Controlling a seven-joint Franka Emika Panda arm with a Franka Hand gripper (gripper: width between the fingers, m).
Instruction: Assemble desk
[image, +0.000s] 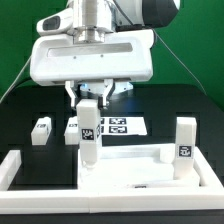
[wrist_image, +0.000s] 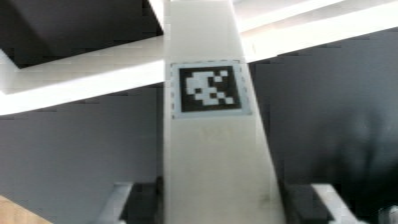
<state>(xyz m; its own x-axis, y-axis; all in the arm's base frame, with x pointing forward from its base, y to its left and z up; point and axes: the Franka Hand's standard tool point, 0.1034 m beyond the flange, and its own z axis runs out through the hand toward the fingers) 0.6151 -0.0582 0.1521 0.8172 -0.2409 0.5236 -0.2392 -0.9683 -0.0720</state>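
fingers (wrist_image: 322, 203): clamped on held leg (image: 88, 135), one each side, gap narrow; gripper (image: 89, 100) points down
desk top (image: 120, 188): nearest, flat on table (image: 165, 105)
held leg: upright, tag visible; lower end at desk top corner, exterior view's left; contact unclear
second leg (image: 185, 140): upright in desk top corner, exterior view's right
loose leg (image: 41, 130): on table, exterior view's left, apart from desk top
marker board (image: 112, 128): flat, behind held leg

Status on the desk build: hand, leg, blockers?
Hand shut on leg, upright. Lower end at desk top, exterior view's left corner; seating unclear. No obstruction seen.
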